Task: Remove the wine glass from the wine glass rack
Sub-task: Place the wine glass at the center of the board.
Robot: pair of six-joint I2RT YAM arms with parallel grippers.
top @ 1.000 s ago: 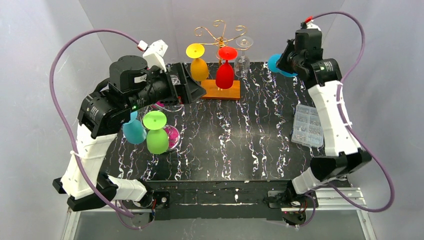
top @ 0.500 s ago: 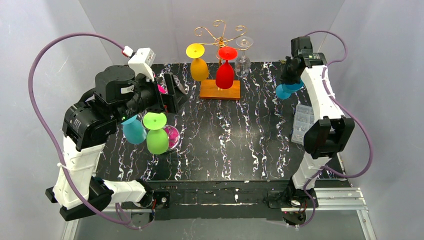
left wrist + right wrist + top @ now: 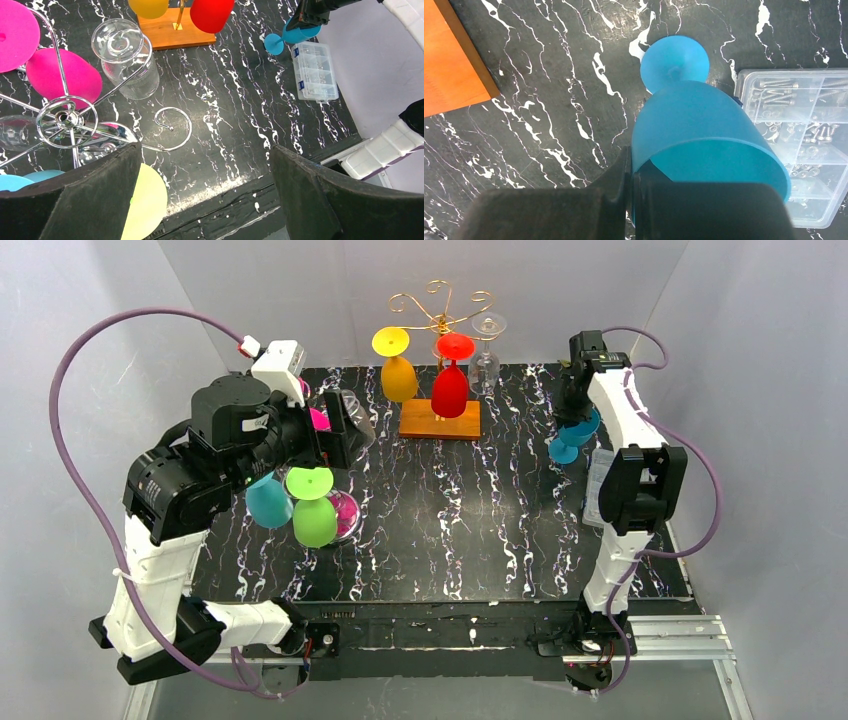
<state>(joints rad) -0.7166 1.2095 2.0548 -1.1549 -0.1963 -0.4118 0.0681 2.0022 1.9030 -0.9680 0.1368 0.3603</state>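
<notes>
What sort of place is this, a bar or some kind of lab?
Most likely a robotics lab test cell: grey walls enclose a black marbled table, a left arm and right arm are bolted at its near edge, and a clear box of screws sits on it.

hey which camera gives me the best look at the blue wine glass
The right wrist view: the blue wine glass is large in the middle of the frame, its rim pinched in the right gripper. The top external view shows it small and distant; the left wrist view catches it at the top edge, partly hidden.
</notes>
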